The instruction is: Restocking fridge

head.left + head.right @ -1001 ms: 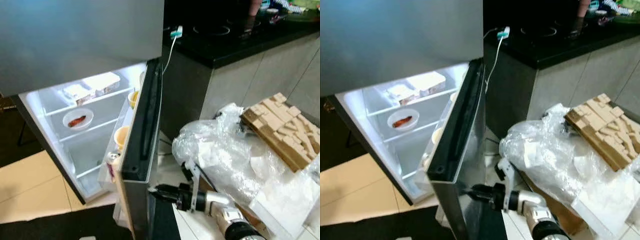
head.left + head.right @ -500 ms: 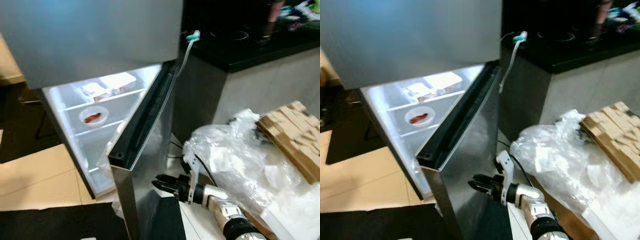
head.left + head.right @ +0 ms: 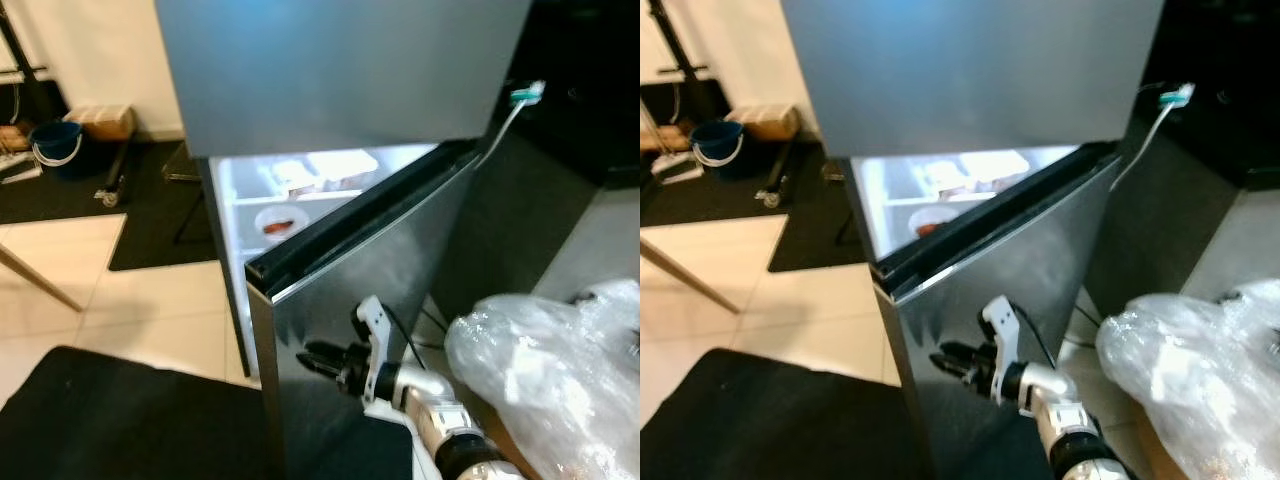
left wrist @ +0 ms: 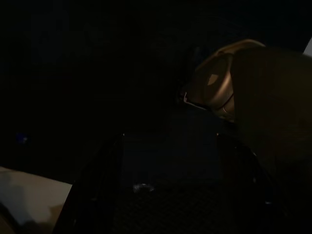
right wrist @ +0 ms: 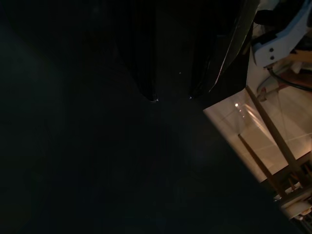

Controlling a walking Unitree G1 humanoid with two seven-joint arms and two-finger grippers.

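The fridge's lower door (image 3: 400,260) stands partly open, a steel panel with a black top edge. Through the narrow gap the lit inside shows white boxes (image 3: 340,165) on a shelf and a bowl with red food (image 3: 283,222) below them. My right gripper (image 3: 306,359) points its black fingertips at the door's outer face low down, touching or nearly touching it. The fingers are slightly open with nothing between them. In the right wrist view the two fingertips (image 5: 153,97) rest against a dark surface. The left wrist view is very dark, with only dim outlines.
The grey upper door (image 3: 340,70) is closed. A white cable with a teal plug (image 3: 527,94) hangs by the dark counter on the right. A crumpled clear plastic bag (image 3: 550,370) lies at the right. A black mat (image 3: 120,420) and a blue bucket (image 3: 57,143) are to the left.
The camera has swung, showing more floor on the left. The lower door has closed further, so the lit gap is narrower. My right gripper stays at the door's outer face.
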